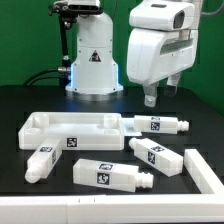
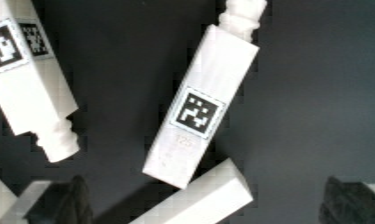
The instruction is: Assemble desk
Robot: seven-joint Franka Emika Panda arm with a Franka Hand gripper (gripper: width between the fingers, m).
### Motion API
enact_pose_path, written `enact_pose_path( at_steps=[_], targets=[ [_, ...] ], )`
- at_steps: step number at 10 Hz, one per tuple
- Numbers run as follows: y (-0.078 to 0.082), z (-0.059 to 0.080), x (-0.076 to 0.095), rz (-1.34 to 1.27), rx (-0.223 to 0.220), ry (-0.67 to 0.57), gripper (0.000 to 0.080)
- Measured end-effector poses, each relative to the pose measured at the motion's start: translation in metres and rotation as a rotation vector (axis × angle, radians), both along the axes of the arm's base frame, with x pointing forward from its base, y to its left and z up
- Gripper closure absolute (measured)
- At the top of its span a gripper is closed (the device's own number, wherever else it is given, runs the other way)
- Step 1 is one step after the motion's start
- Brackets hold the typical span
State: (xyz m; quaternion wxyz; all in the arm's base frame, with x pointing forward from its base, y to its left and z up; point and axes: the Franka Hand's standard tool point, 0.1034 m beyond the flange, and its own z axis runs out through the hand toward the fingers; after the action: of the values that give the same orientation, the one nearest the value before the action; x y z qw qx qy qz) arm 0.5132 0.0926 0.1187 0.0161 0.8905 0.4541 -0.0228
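On the black table (image 1: 25,100) the desk lay unassembled, with its tabletop (image 1: 95,134) resting rim-up in front of the white robot base (image 1: 92,62) and a tag showing on its near wall. All four legs lay loose on their sides. The back leg (image 1: 156,124) sat just beside the tabletop's end on the exterior view's right, with its peg end pointing away from the tabletop. The left leg (image 1: 41,161) lay slanted near the tabletop's front corner on the exterior view's left. The front leg (image 1: 110,175) lay in the foreground, and the right leg (image 1: 157,155) lay between the back leg and a plain white bar (image 1: 205,171) near the exterior view's right edge. The gripper (image 1: 156,97) hung in the air above the back leg, touching nothing. In the wrist view its two dark fingers (image 2: 56,201) stood far apart, so the jaws were wide and held nothing. Between and beyond them lay a tagged central leg (image 2: 205,105), a side leg (image 2: 35,85) apart from it, and a white block end (image 2: 216,190). I could not tell which of the exterior view's legs these were.
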Motion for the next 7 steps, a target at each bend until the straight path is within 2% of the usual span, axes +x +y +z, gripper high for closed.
enact_pose_path(
  at_steps=[4,5,7],
  targets=[
    [0.000,-0.001,0.000,-0.002,0.001,0.002,0.0150],
    [0.001,-0.004,-0.001,-0.017,0.003,0.000,0.0150],
    [0.004,-0.032,0.001,-0.089,0.024,-0.025,0.0150]
  ],
)
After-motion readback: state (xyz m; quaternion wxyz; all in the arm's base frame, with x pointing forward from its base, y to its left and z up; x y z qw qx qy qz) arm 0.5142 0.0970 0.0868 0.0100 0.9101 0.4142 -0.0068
